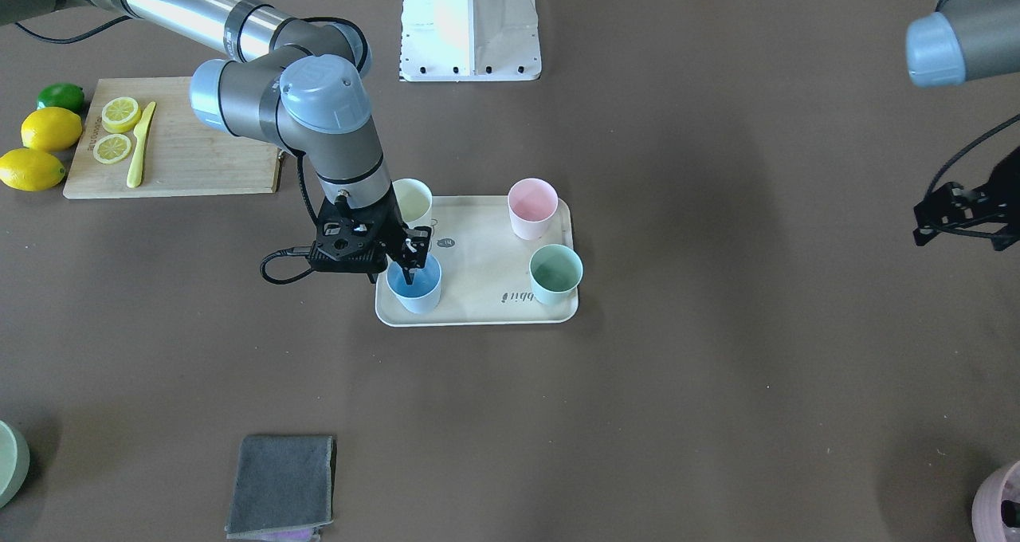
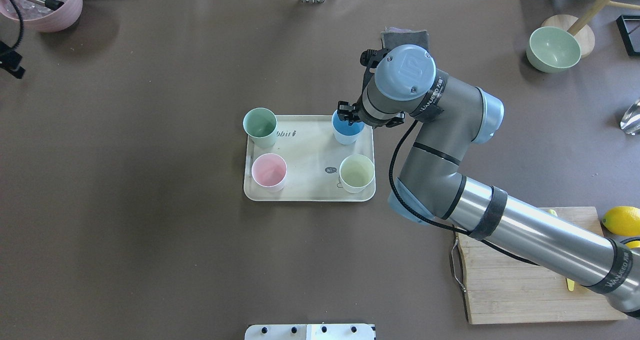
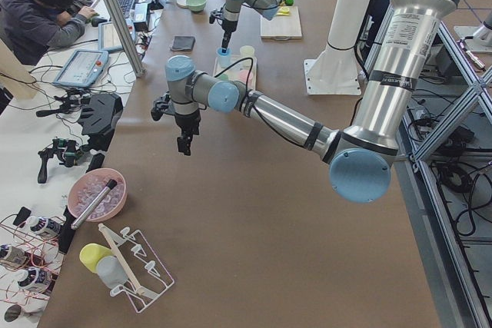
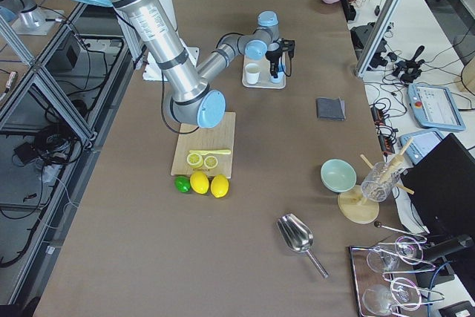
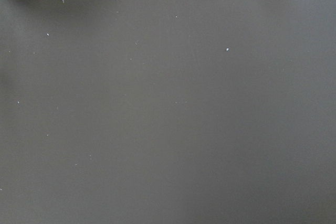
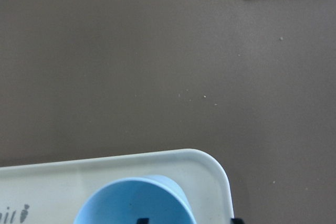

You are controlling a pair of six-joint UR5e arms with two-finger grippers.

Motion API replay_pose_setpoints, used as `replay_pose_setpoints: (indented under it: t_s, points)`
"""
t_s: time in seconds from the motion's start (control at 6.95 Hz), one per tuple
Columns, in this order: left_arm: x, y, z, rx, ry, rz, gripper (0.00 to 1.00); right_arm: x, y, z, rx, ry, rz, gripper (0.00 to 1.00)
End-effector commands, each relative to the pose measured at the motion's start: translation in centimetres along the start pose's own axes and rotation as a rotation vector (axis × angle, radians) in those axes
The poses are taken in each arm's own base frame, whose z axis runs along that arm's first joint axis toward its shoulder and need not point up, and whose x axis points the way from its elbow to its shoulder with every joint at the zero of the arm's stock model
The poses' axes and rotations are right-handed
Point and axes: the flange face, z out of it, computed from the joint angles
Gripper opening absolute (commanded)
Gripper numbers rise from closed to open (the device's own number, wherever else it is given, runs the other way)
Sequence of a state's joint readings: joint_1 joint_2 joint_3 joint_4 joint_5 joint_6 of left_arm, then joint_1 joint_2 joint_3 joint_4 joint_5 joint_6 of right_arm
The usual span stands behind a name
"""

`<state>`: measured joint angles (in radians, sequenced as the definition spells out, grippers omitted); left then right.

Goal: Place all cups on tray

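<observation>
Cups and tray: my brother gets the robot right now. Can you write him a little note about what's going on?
Right gripper: open, with its fingers either side of the blue cup's rim and seemingly not squeezing.
Left gripper: off to the side over bare table with nothing seen in it. Open or shut cannot be told.
Cups: blue, yellow cup, pink cup and green cup all stand upright on the tray.
Done: all four placed.
Left: lift the right gripper clear without tipping the blue cup.

The right arm (image 2: 540, 237) is showing silver tubing, grey joints, pale blue caps, black lettered bands and a black cable (image 2: 395, 155); the left arm (image 3: 284, 117) is looking alike.
</observation>
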<state>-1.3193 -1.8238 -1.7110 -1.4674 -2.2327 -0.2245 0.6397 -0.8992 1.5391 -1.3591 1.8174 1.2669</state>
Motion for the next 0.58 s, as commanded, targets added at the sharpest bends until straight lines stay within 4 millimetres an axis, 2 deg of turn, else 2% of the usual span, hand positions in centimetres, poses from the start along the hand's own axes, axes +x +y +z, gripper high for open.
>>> replay_pose_setpoints:
  t_s: [0.0, 0.14, 0.29, 0.43]
  points:
    - [-13.2, 1.5, -1.1, -0.009, -0.018, 0.004, 0.99, 2.0, -3.1, -2.6, -0.032, -0.036, -0.005, 1.0]
    - [-18.3, 2.6, -0.6, -0.03, -0.022, 0.024, 0.99, 5.5, -4.9, -3.8, -0.036, -0.03, -0.052, 1.0]
    - [-22.3, 5.2, 1.4, -0.068, -0.023, 0.013, 0.99, 9.9, -7.4, -5.3, -0.039, -0.018, -0.096, 1.0]
    - [-24.6, 8.5, 2.4, -0.084, -0.015, -0.032, 0.99, 13.4, -10.4, -7.3, -0.062, -0.003, -0.118, 1.0]
